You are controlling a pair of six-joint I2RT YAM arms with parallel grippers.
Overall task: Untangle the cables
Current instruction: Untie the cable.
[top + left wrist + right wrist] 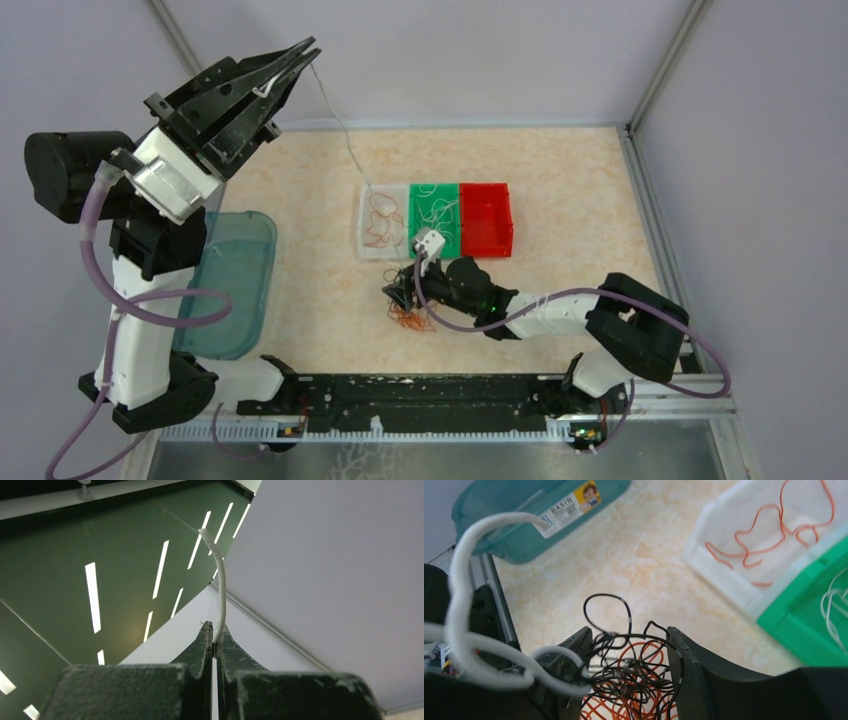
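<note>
Top view: the left pincer is hanging high in the air, well off to the far left of the white bin, and is pinching a white cable; that cable is running down from the tips to the far edge of the white bin. An orange cable is lying inside the white bin; a green bin is sitting against its right side, holding thin white cables; a red bin is sitting next along. The right pincer is reaching down on the near side of the white bin, over a tangle of orange and black cables lying on the desk; a teal basin is sitting well to the left of the white bin.

Left wrist view: the left pincer is pressing together on the white cable; a short end is curving up past the tips.

Right wrist view: the right pincer is standing spread; its fingers are flanking the tangle, with black loops rising between them and orange strands lying beneath; whether they are touching the strands I cannot tell. The white bin is showing beyond the tangle, with the orange cable lying in it.
</note>
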